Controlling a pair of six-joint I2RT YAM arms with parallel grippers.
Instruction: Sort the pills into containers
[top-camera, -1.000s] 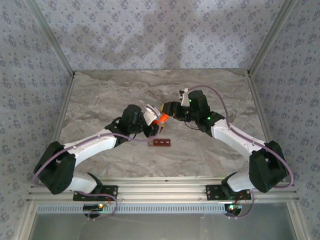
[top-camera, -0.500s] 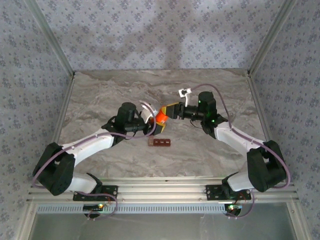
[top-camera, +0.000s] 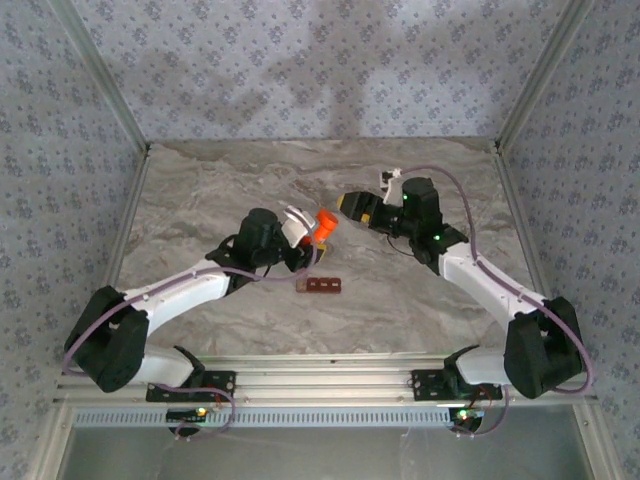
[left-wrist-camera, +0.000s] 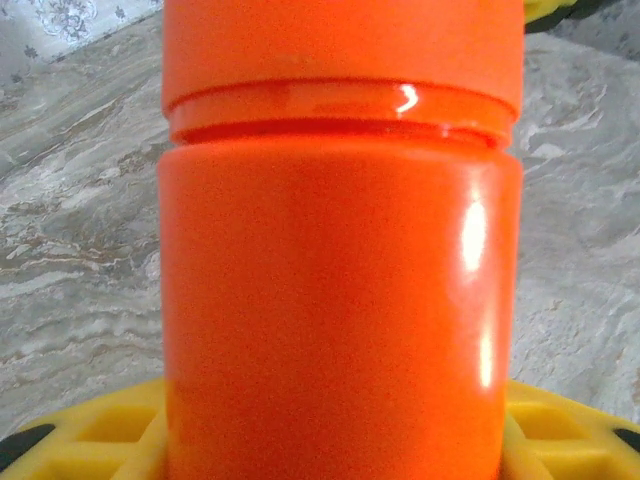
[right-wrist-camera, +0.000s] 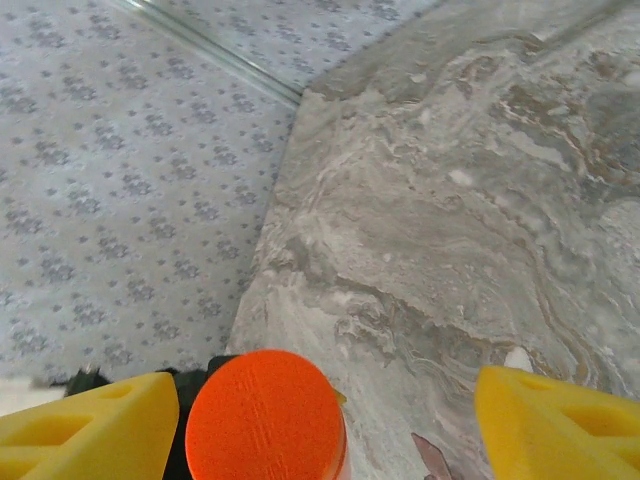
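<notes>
**What I could not make out**

From my left wrist the orange bottle (left-wrist-camera: 340, 250) ran off the top and bottom edges, hiding most of my left jaws' yellow pads (left-wrist-camera: 90, 440) and much of the bench (left-wrist-camera: 80, 200) behind it. From my right wrist the bottle's cap (right-wrist-camera: 265, 420) and both yellow pads (right-wrist-camera: 560, 425) of my right jaws were cut by the lower edge. From above, the containers (top-camera: 321, 285) were too small to tell what their cells held.

Bright, glossy orange on the bottle (left-wrist-camera: 340, 280), and its cap (right-wrist-camera: 264, 415) is the same orange. Dark red-brown containers (top-camera: 320, 286). Grey marble veining streaks the surface (top-camera: 220, 200). Pale blue-grey floral print on the walls (top-camera: 300, 70). White-and-black arms (top-camera: 190, 285).
</notes>
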